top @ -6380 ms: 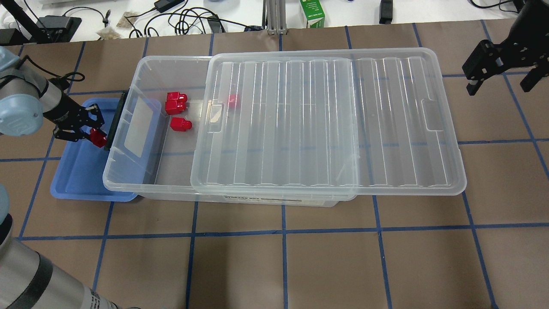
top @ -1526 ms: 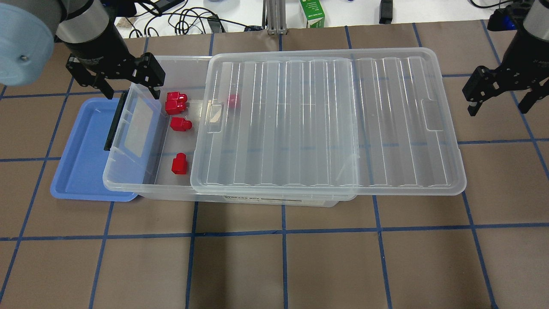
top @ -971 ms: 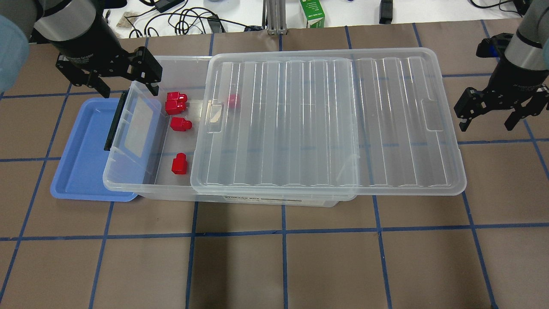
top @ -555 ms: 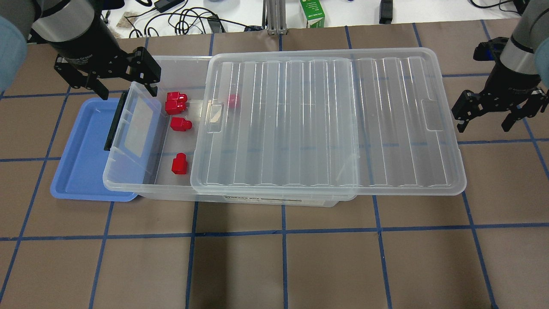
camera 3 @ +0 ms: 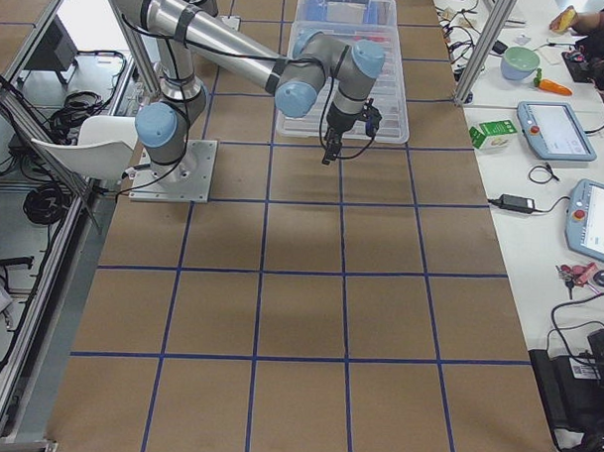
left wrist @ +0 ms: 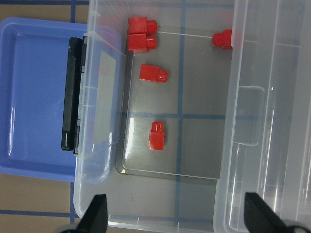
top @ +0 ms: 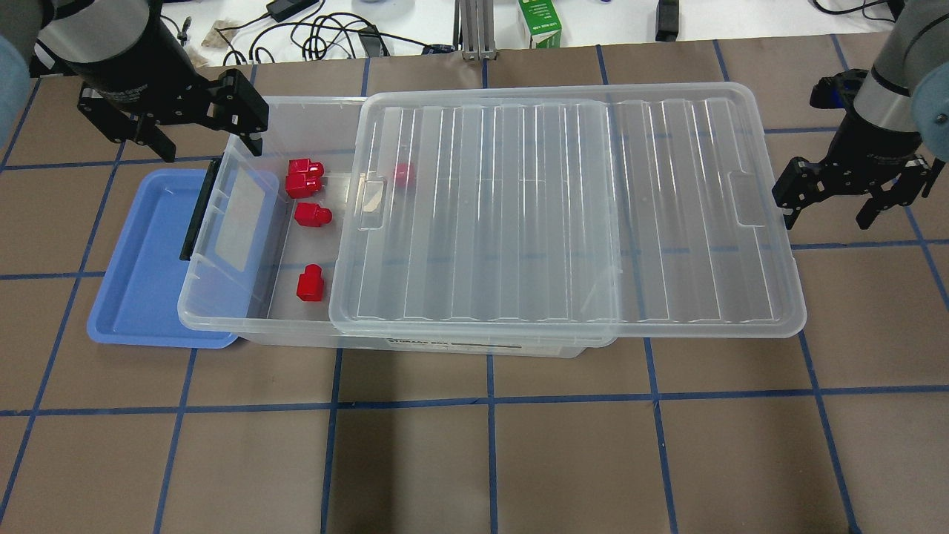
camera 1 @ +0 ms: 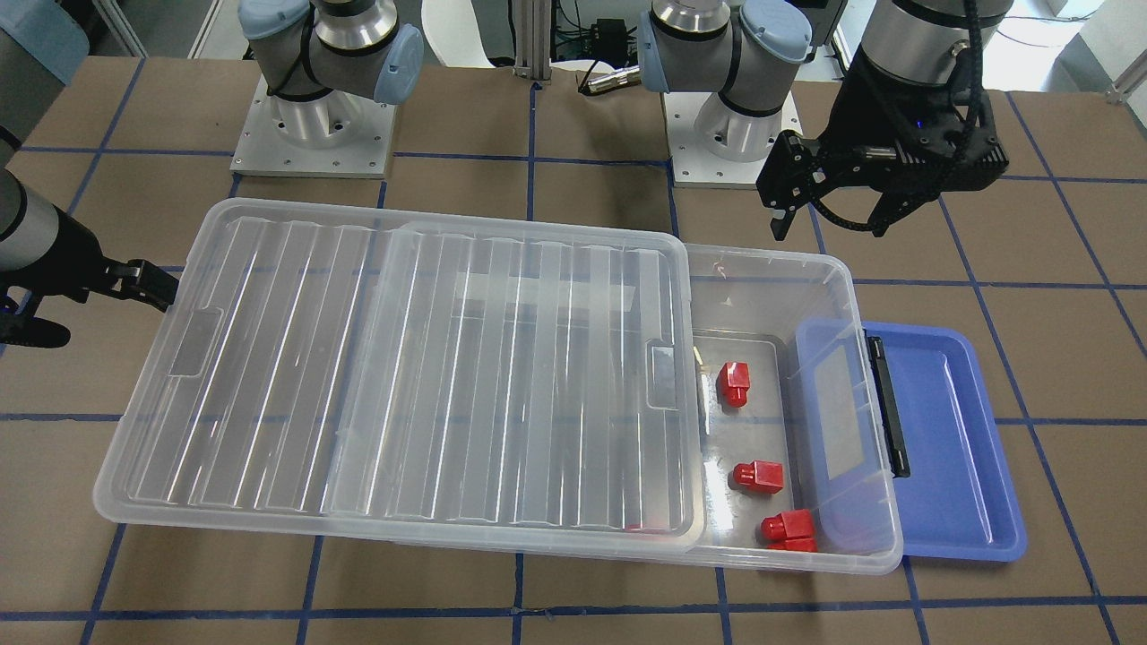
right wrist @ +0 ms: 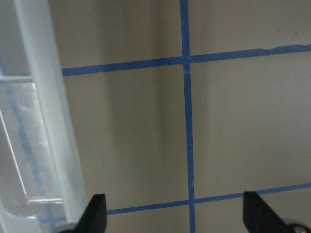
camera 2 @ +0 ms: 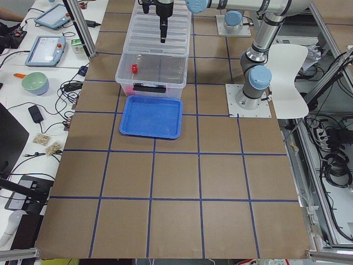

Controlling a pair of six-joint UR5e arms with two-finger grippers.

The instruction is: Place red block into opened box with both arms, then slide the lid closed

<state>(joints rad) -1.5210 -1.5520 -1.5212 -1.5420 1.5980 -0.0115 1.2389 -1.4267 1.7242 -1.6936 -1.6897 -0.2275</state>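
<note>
Several red blocks lie in the uncovered left end of the clear box (top: 199, 317); the nearest red block (top: 310, 283) stands apart from the others, and one (top: 403, 173) shows through the lid. The ridged lid (top: 563, 215) rests on the box, shifted right and overhanging its right end. My left gripper (top: 211, 150) hangs open above the box's far left corner, holding nothing. The left wrist view looks down on a red block (left wrist: 157, 135). My right gripper (top: 827, 221) is open just beyond the lid's right short edge (right wrist: 48, 121).
A blue tray (top: 141, 259) lies partly under the box's left end, beside the black latch bar (top: 194, 219). A green carton (top: 540, 22) and cables (top: 319, 37) lie beyond the table's far edge.
The red block that my left gripper held over the blue tray now lies in the box. That gripper has opened and risen. My right gripper has moved in toward the lid's right end.
</note>
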